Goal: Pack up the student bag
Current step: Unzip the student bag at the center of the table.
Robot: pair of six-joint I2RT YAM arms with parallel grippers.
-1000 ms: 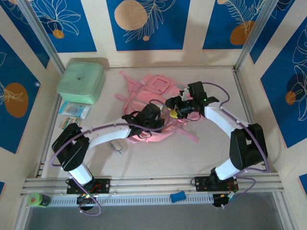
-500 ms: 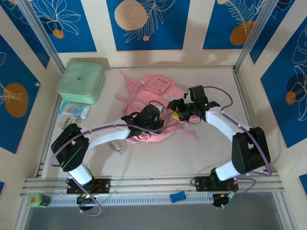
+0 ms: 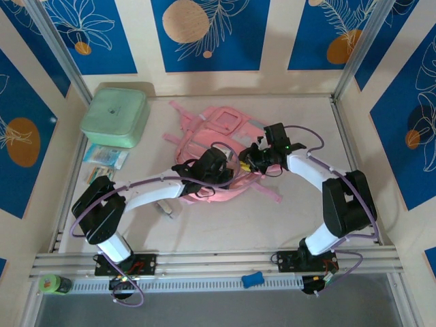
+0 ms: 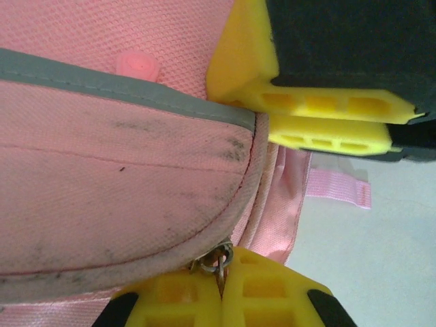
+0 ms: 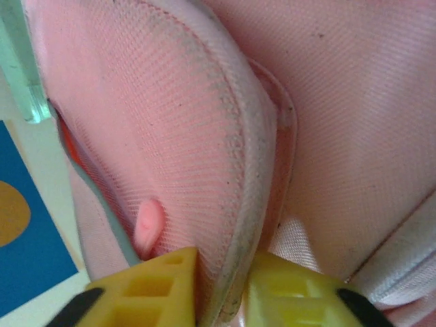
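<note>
Student bag lies flat mid-worktop, pink, straps splayed toward the far wall and the near right. Both arms meet over its near-right part.

Left end effector is fully closed, its yellow pads pressed together. A small metal zipper ring sits right at the seam between the pads and looks pinched there. The bag's rounded pocket panel, scuffed with dark marks, lies directly ahead of this end effector, with a grey trim strip across the top of the panel and a small pink tab just beyond it.

Right end effector is nearly closed, with only a narrow gap, and the piped edge of a bag panel runs down into that gap, gripped between the two yellow fingers. Pink mesh fabric is on both sides of the edge. In the left wrist view its fingers come in from the upper right, touching the bag where the trim ends.

The two end effectors are near each other, both on the same bag. A pink strap lies on the worktop beside them. A mint-green box sits well apart at the far left.
</note>
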